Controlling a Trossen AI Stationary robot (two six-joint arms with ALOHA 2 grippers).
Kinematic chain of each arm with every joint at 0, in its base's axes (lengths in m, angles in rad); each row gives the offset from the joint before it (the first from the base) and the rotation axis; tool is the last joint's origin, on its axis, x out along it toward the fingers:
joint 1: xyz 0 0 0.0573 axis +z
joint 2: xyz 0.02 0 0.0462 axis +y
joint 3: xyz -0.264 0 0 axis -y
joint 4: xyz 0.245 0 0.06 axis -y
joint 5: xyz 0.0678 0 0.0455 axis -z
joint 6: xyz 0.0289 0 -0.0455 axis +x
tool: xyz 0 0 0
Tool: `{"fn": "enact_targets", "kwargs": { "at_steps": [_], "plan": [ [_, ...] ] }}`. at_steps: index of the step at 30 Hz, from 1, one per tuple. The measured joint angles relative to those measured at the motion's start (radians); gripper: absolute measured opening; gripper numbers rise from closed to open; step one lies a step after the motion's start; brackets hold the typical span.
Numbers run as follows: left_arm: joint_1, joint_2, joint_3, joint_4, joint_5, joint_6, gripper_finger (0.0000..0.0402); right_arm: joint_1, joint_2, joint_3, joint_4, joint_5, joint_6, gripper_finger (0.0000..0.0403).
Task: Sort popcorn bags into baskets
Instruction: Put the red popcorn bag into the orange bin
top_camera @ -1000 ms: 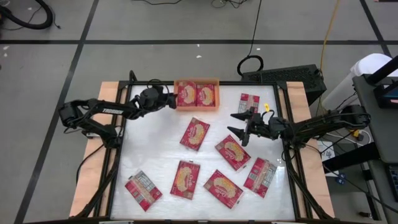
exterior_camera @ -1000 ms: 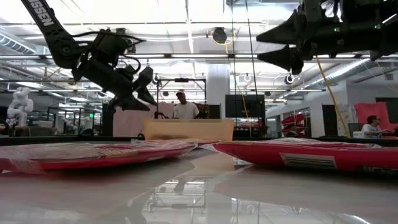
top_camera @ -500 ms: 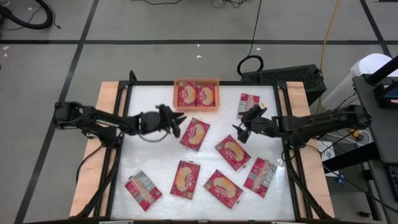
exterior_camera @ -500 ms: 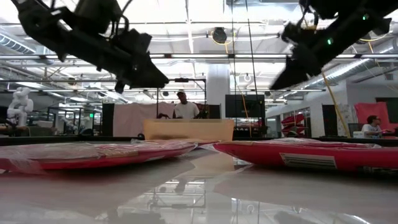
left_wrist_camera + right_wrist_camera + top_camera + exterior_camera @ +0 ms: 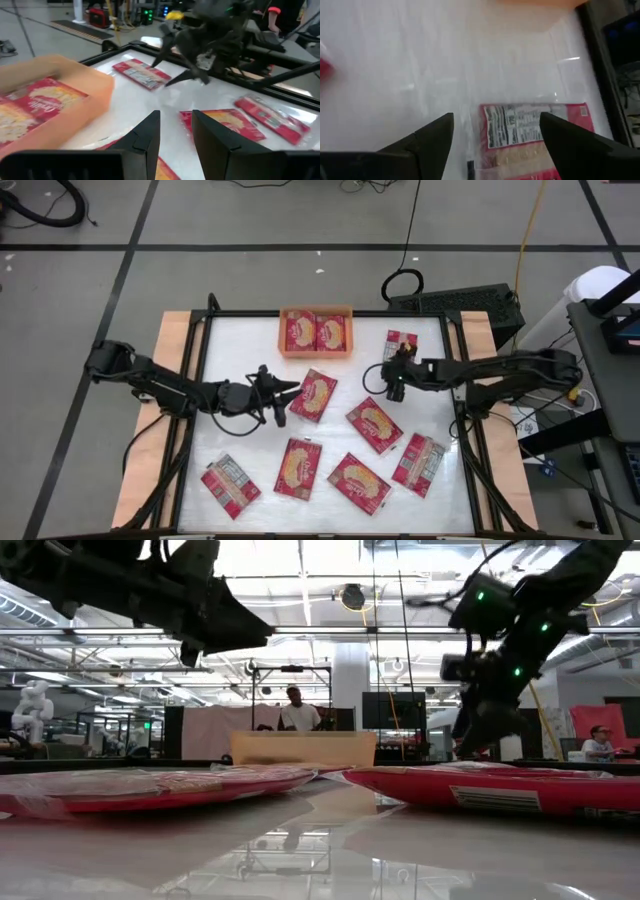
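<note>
The orange basket [image 5: 317,314] at the back middle holds two popcorn bags [image 5: 316,333]. Several more red bags lie loose, among them one in mid-table [image 5: 316,396] and one at the back right [image 5: 405,338]. My left gripper [image 5: 287,394] hovers just left of the mid-table bag, open a little with nothing between its fingers [image 5: 176,114]. Over the back-right bag, label side up [image 5: 535,131], my right gripper [image 5: 394,370] tilts down and stands wide open [image 5: 496,117]. The low view shows both grippers above the table: left [image 5: 220,625], right [image 5: 478,715].
More bags lie at the front: [image 5: 374,425], [image 5: 298,467], [image 5: 358,483], [image 5: 418,464], [image 5: 230,485]. A black frame rail [image 5: 453,370] edges the white table. People [image 5: 297,712] stand in the room behind.
My left gripper left the basket and moved forward to the mid-table bag. My right gripper swung back and dipped over the back-right bag.
</note>
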Motion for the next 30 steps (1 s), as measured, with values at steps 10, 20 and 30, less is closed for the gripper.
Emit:
{"fn": "enact_targets", "kwargs": {
  "at_steps": [10,20,30],
  "plan": [
    [-0.053,0.0,0.0,-0.006,-0.052,0.009,0.0113,-0.098,0.156,0.003,0.05,-0.047,0.016,0.0246],
    [-0.053,0.0,0.0,-0.01,-0.053,0.009,0.0113,-0.128,0.183,0.002,0.068,-0.074,0.079,0.0072],
    [-0.056,0.001,0.0,-0.005,-0.053,0.039,0.0113,-0.087,0.029,-0.004,0.079,-0.203,0.143,0.0004]
  ]
}}
